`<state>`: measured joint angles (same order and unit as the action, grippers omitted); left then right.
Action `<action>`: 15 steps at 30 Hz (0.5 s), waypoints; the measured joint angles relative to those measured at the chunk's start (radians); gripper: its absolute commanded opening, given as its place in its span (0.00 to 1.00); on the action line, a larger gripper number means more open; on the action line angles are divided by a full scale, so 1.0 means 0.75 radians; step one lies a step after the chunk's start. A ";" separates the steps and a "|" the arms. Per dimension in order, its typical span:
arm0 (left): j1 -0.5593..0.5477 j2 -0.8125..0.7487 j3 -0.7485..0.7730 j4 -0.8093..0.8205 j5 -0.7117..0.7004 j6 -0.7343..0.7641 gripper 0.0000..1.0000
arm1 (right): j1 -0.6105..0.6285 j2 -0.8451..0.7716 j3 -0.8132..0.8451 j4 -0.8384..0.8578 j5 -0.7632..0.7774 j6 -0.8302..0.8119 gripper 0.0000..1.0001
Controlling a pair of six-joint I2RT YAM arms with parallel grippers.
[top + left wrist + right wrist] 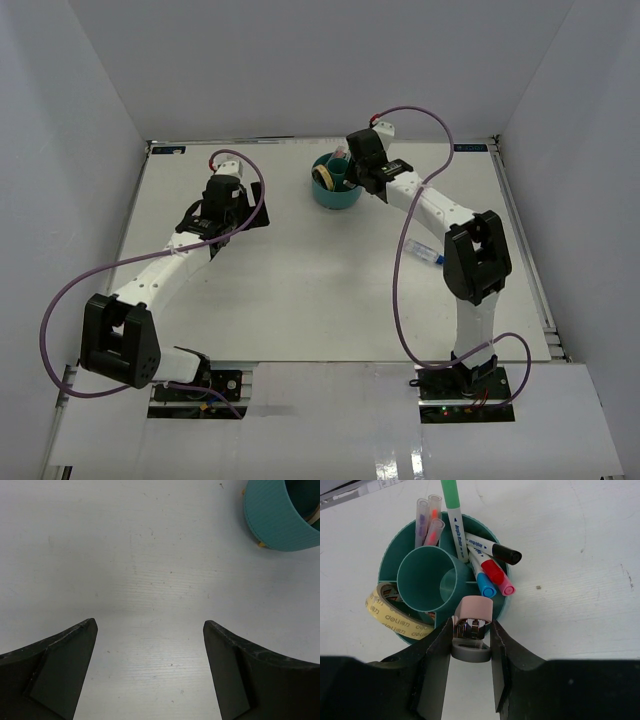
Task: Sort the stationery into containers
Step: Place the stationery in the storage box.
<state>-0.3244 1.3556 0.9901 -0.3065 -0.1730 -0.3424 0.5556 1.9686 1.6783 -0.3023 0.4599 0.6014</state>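
one pink-topped item (pixel 477 609) in right claw (pixel 471 626) at teal organizer (pixel 384 570) rim

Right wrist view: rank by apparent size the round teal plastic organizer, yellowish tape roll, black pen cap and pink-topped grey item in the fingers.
1. Round teal plastic organizer.
2. Yellowish tape roll and pink-topped grey item: alike, item nearer the camera, so unranked.
3. Black pen cap.

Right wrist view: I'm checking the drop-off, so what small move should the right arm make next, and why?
Probably ease forward slightly before releasing. The right gripper has its jaws shut on the small pink-and-grey item, which seems to sit over the near rim of the teal organizer, not clearly over a compartment.
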 measured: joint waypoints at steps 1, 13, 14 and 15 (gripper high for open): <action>0.000 0.000 0.000 0.000 0.003 0.000 0.98 | 0.000 0.010 0.005 0.000 -0.005 0.006 0.17; 0.000 0.000 0.000 0.000 0.039 -0.001 0.98 | 0.000 0.067 0.019 -0.001 -0.025 0.069 0.38; 0.000 0.000 0.000 0.000 0.043 -0.002 0.98 | 0.000 0.067 0.019 -0.001 -0.027 0.071 0.41; 0.000 0.000 0.000 0.000 0.047 -0.004 0.98 | 0.000 0.067 0.019 -0.001 -0.030 0.073 0.44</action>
<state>-0.3244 1.3556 0.9901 -0.3065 -0.1379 -0.3450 0.5556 2.0190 1.6928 -0.3027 0.4377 0.6563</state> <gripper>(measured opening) 0.979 0.410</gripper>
